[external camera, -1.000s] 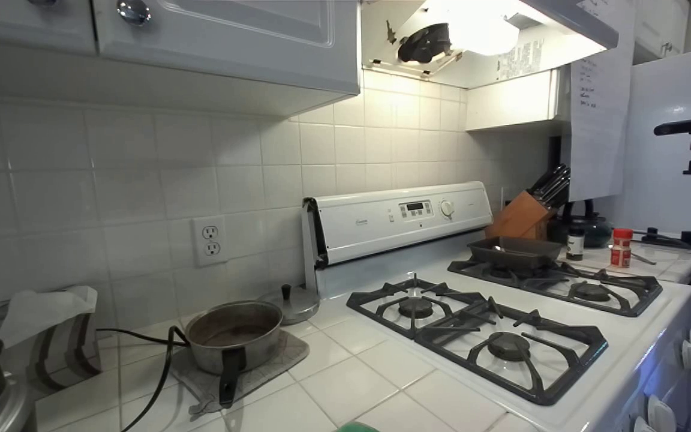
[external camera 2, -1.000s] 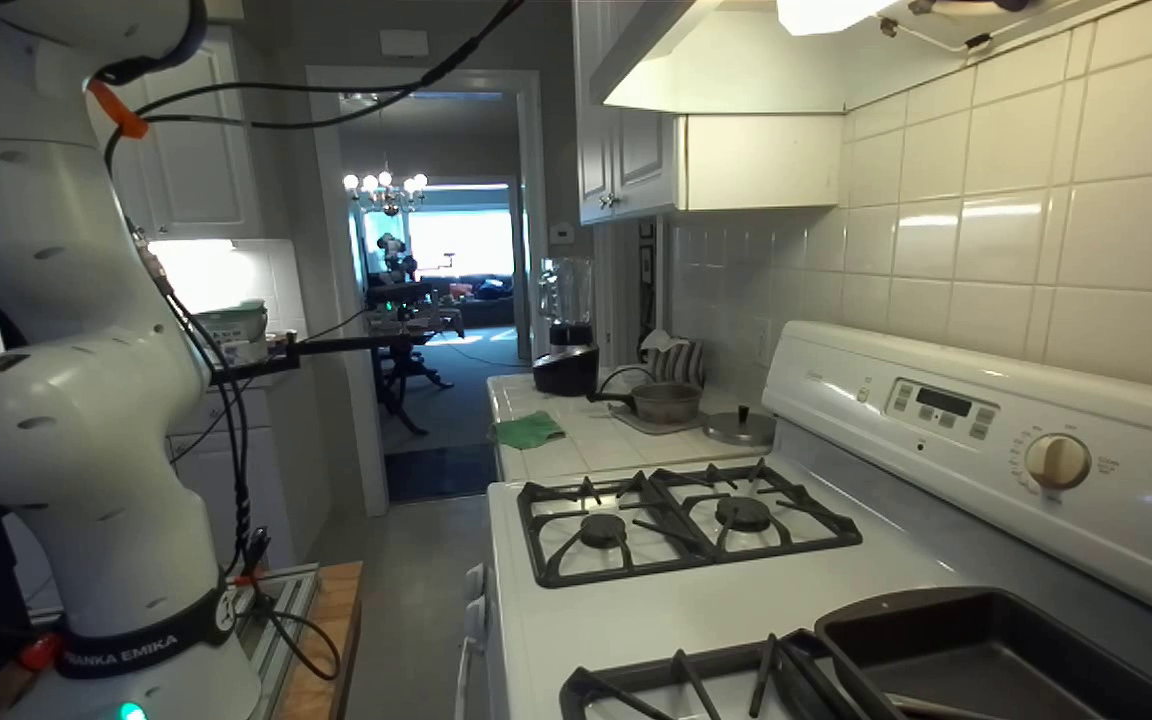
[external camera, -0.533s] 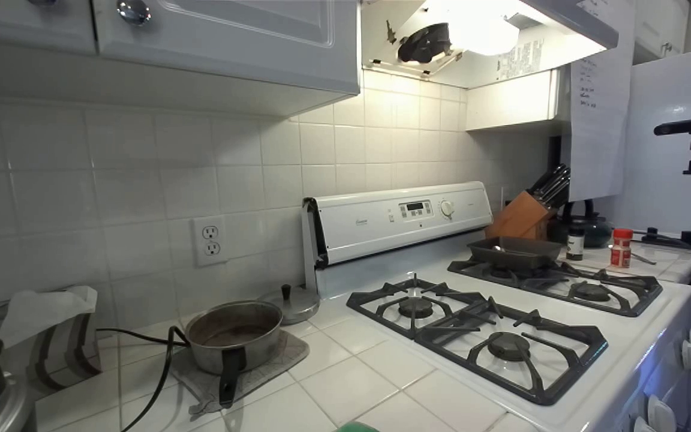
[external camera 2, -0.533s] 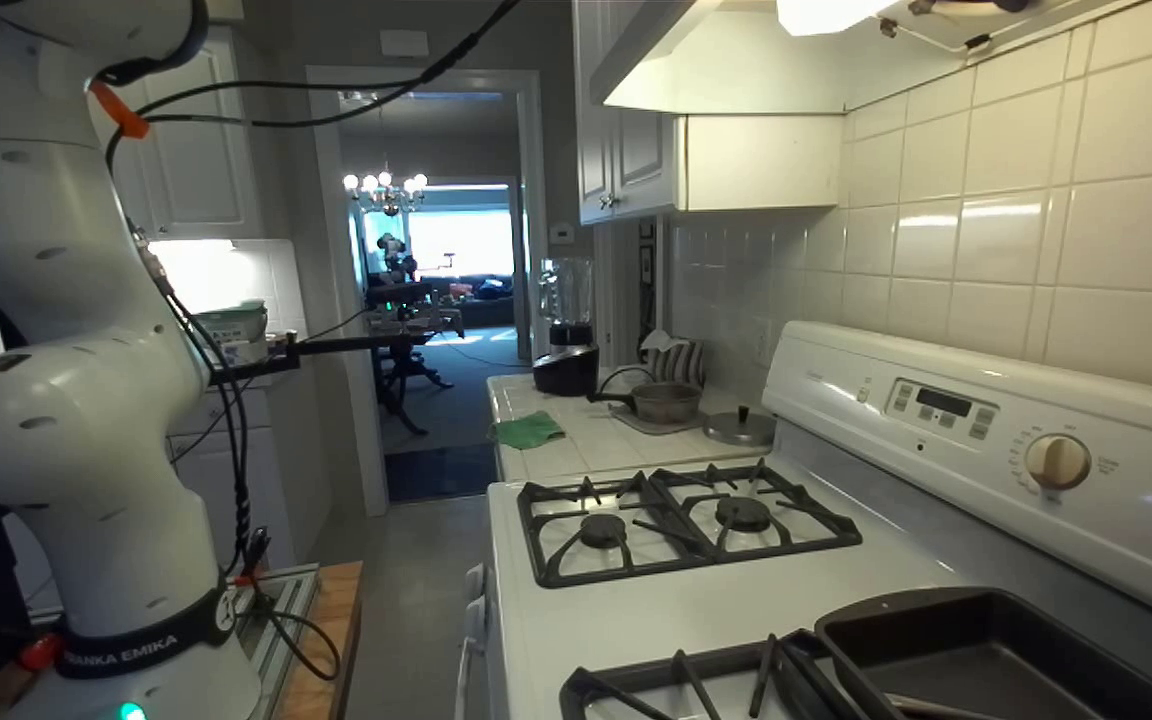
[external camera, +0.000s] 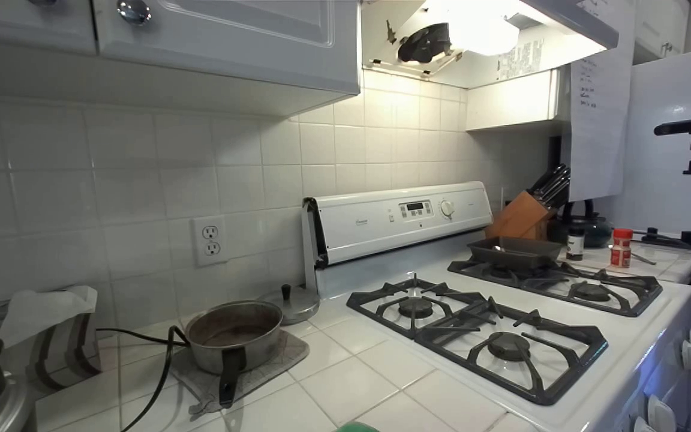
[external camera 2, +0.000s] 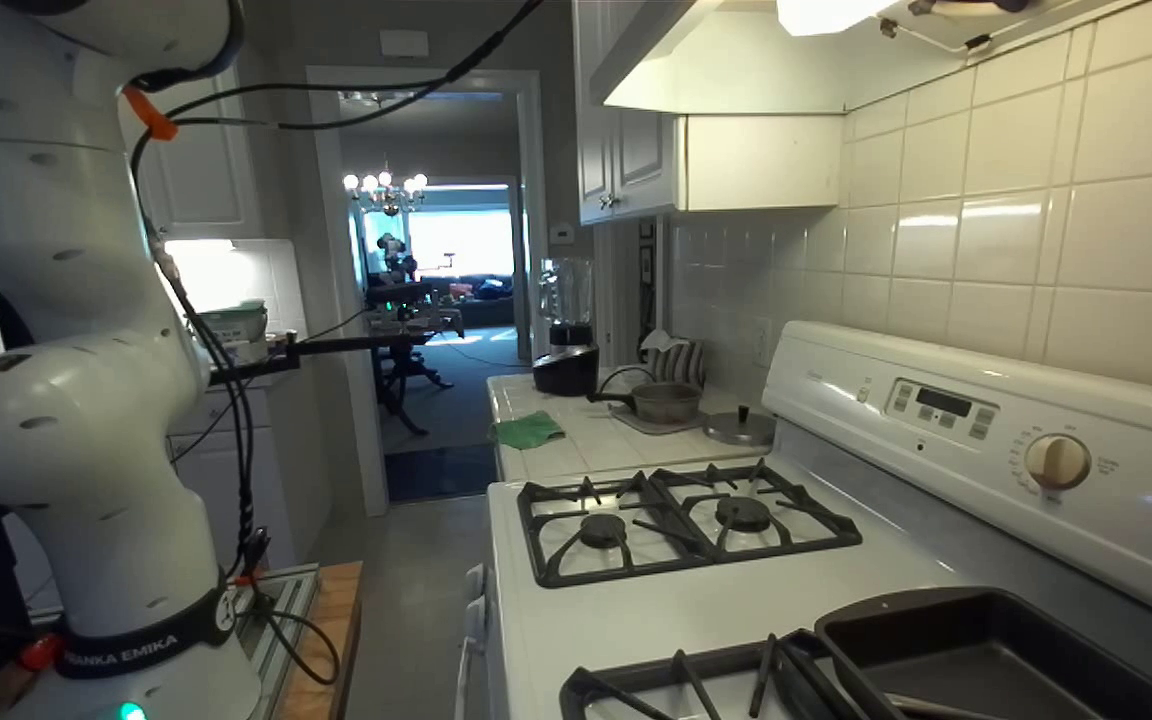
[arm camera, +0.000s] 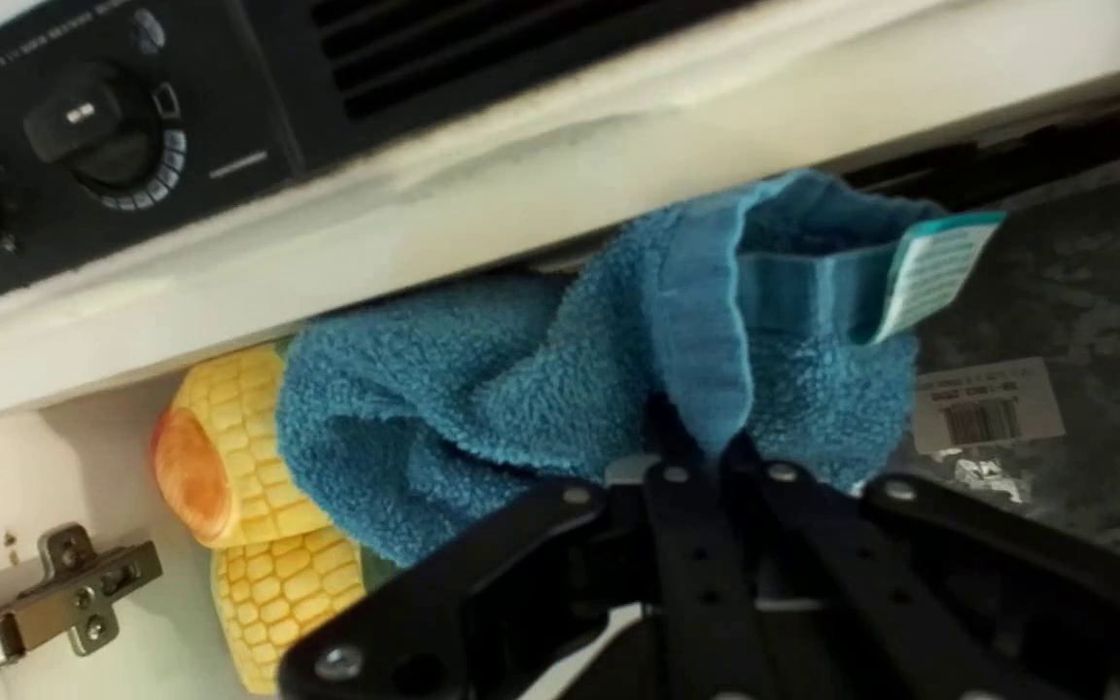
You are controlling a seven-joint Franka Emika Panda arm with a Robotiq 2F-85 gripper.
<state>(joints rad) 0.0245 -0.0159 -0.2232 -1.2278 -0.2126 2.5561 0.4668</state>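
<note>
One blue cloth (arm camera: 521, 399) w/ white-&-teal tag (arm camera: 939, 277), pinched in pincer (arm camera: 706, 452); yellow corn-patterned pcs (arm camera: 254, 462) just beside, barcode label (arm camera: 993, 403) nr cloth's other end, wrist view.

The blue cloth (arm camera: 521, 399) is partly hiding the corn-patterned item (arm camera: 254, 467). Blur is obscuring print on the label (arm camera: 990, 404). In an exterior view, the edges are cropping the pan (external camera 2: 996, 662).

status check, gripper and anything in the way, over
Gripper shut on blue towel. Bunched up, tag showing. White ledge and corn shapes close by.
</note>
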